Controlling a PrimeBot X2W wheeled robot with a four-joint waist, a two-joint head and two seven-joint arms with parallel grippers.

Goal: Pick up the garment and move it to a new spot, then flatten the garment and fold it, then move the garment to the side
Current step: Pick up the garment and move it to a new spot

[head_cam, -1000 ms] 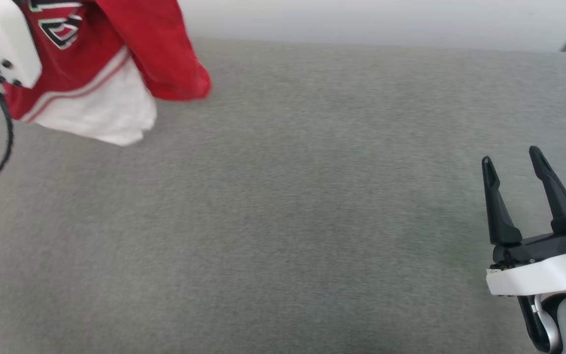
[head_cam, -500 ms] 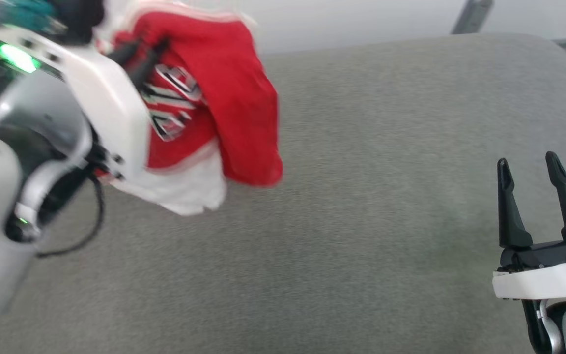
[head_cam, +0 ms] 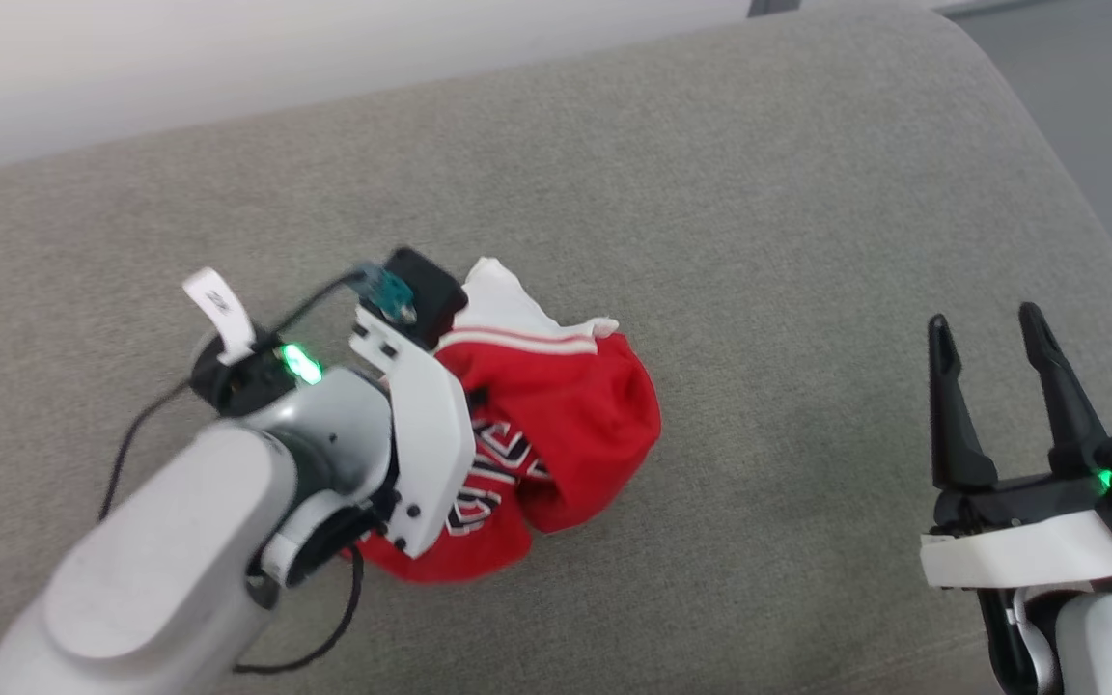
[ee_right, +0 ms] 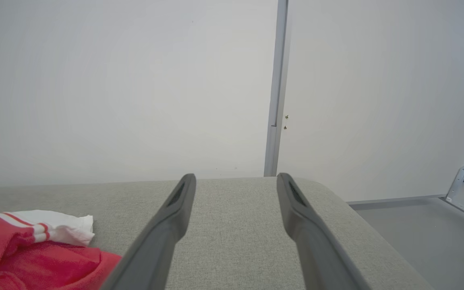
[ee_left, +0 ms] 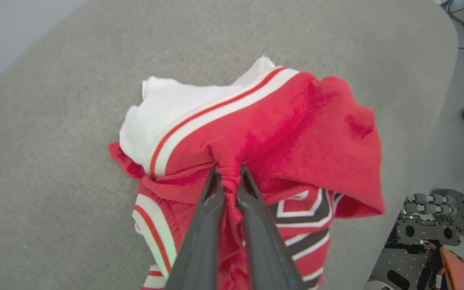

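Observation:
The garment (head_cam: pixel 570 425) is a red jersey with a white striped sleeve and black lettering, bunched in a heap on the grey cushion (head_cam: pixel 710 222). My left gripper (ee_left: pixel 228 174) is shut on a pinch of its red fabric, seen close in the left wrist view, where the garment (ee_left: pixel 296 129) spreads around the fingers. In the head view the left wrist hides those fingers. My right gripper (head_cam: pixel 988 326) stands open at the lower right, well apart from the cloth. The right wrist view has the right gripper (ee_right: pixel 236 179) open and the garment (ee_right: pixel 34 249) at its lower left.
The cushion's rounded right edge (head_cam: pixel 1068 164) drops to a grey floor (head_cam: pixel 1097 58). A pale wall (ee_right: pixel 135 80) with a grey vertical strip (ee_right: pixel 276 88) stands behind. Robot base parts (ee_left: pixel 429 233) show beyond the cushion's edge in the left wrist view.
The head camera has shifted. The left gripper has carried the garment from hanging in the air at the upper left down to the cushion's middle, where it now rests bunched. The right gripper stays open.

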